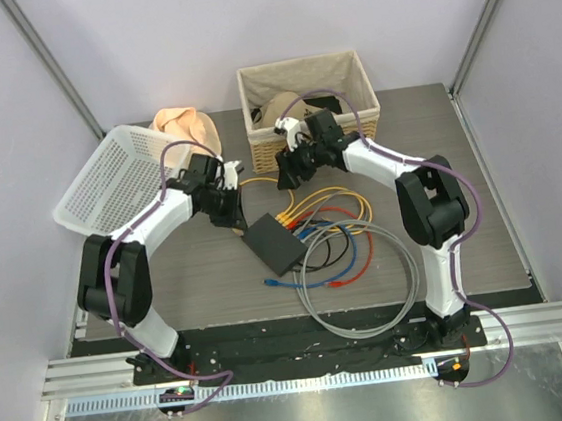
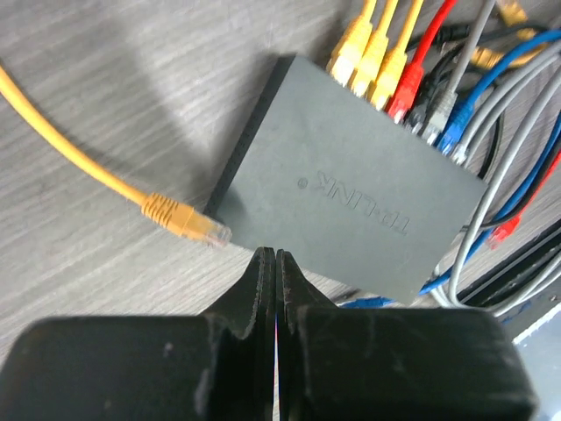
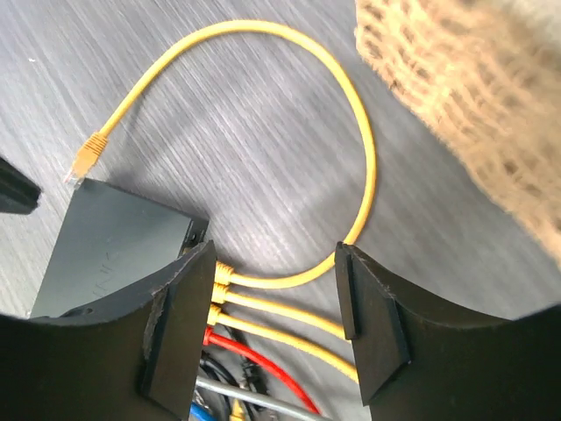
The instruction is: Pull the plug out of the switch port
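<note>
The switch (image 1: 273, 245) is seen lying flat on the table (image 1: 461, 202) at the centre of the top view, its long axis running from upper left to lower right. The socket row is set along the long edge facing right, and the cables fan out from it toward the right of the frame. Three yellow plugs (image 2: 372, 61) are seated at the upper end of that row, with a red plug (image 2: 405, 92) next to them.

The right end effector (image 3: 276, 263) is held spread on the socket side, and in its wrist view the yellow plugs are framed just below the gap between its fingers. It is judged the nearer one to the plugs, which would be drawn out rightward, away from the socket edge.

The left end effector (image 2: 274, 263) is pressed together with nothing in it, its tip at the switch's opposite long edge; contact cannot be told. A loose yellow plug (image 2: 188, 222) lies just beside that edge.
</note>
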Tool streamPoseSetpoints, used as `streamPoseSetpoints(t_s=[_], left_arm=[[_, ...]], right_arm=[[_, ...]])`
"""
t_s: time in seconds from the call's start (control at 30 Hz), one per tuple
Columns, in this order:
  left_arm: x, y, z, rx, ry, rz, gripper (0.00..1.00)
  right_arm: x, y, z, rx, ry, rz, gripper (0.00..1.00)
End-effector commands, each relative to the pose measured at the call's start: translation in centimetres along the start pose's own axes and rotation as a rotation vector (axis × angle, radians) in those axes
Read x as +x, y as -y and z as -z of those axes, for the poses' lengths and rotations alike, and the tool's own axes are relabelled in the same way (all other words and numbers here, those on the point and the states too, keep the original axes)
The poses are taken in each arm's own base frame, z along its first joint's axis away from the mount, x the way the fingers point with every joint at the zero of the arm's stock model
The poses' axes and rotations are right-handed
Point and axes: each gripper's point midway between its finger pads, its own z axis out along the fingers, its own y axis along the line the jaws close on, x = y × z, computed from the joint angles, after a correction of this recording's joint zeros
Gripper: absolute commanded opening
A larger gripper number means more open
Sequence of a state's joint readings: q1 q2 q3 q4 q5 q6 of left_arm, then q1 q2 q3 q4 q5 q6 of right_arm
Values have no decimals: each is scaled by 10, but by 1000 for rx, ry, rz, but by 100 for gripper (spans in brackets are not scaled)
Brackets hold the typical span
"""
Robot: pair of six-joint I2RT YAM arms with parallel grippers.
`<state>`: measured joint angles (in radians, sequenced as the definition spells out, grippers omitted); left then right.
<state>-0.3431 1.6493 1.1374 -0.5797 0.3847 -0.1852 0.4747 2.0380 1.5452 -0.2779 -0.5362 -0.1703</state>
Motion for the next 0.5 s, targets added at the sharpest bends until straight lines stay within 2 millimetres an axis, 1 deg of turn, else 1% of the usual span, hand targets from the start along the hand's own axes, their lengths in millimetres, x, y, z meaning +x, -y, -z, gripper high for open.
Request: streamPoseSetpoints(t_s=[0.0,0.03,0.07,0.1,0.17,0.2,0.23,0.37,0.47], left_arm=[[-13,6,8,60,-10,73,0],[-5,6,7,69,-25,76,0],[1,4,9,65,-40,48,0],[10,1,10,59,-54,32,0],[21,-6,10,36,-69,-25,0],[28,-8,8,31,-86,-31,0],[33,-11,7,20,-102,-28,0],[46,-11,-2,40,-153,0,0],[48,-10,-13,46,-161,19,0]], right_arm=[[9,-31,-11,-191,-66,6,64],[6,-35,-11,-222,-63,7,64],[11,-35,-16,-233,-71,3,63],[10,-34,-17,-239,-68,11,63],[11,-34,-21,-249,-71,7,62],[5,-35,-21,-252,-61,5,62],[4,-37,-21,-264,-57,6,62],[9,-40,-22,-291,-63,2,62],[20,-33,-27,-264,-102,-16,62]])
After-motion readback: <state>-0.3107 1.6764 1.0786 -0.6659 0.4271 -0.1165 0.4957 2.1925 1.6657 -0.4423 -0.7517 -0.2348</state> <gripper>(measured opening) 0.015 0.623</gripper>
